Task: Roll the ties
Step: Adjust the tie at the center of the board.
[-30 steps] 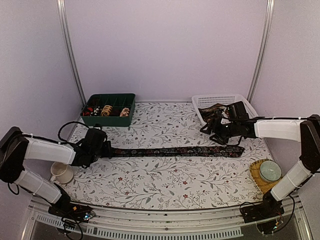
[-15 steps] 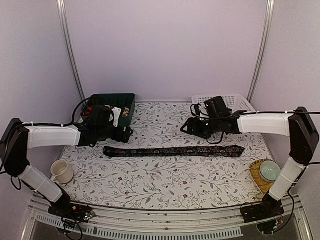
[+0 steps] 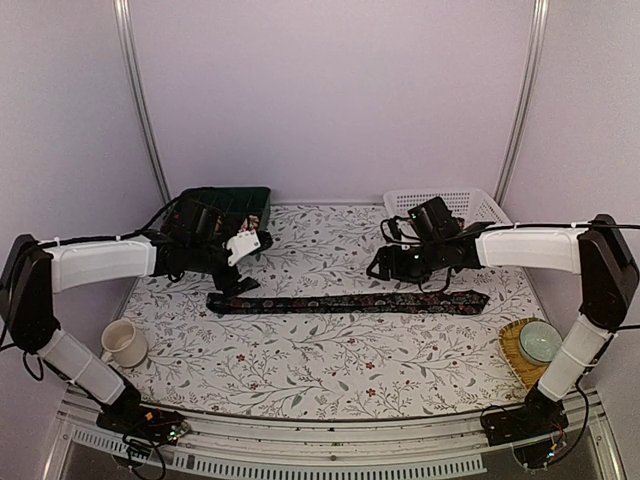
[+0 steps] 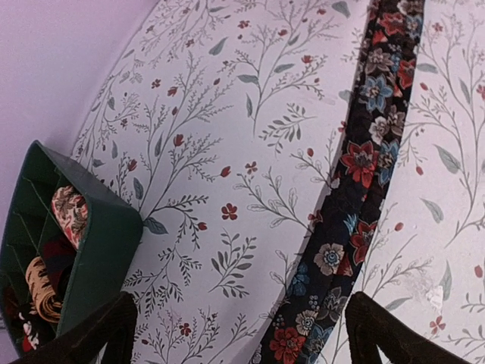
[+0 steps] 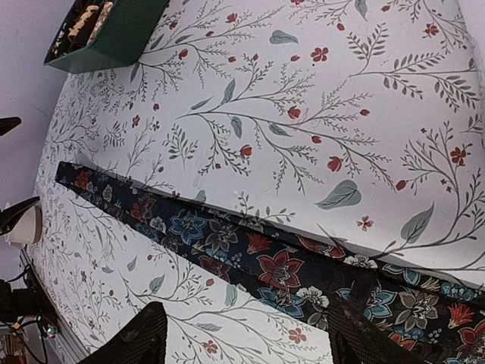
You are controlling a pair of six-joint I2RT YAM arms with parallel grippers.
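Tie (image 3: 350, 302) beneath left claw (image 4: 239, 315), right claw (image 5: 246, 315) — spread

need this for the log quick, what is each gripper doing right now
left gripper: jaws open, holding nothing, over the tie.
right gripper: jaws open, holding nothing, over the same tie.

left arm (image 3: 100, 262): long white shells, black joints, a thin band near its upper end
right arm (image 3: 525, 245): the same white shells and black joints
left gripper (image 3: 228, 285): black, a small white plate on its side
right gripper (image 3: 382, 268): black and blocky
fingers (image 4: 98, 337): dark, matte, rounded at the tips
left cable (image 3: 158, 218): black, looped
right cable (image 3: 545, 226): thin, black, along the white shell
left base (image 3: 150, 422): black block with tiny coloured lights
right base (image 3: 518, 425): black block, wires around it
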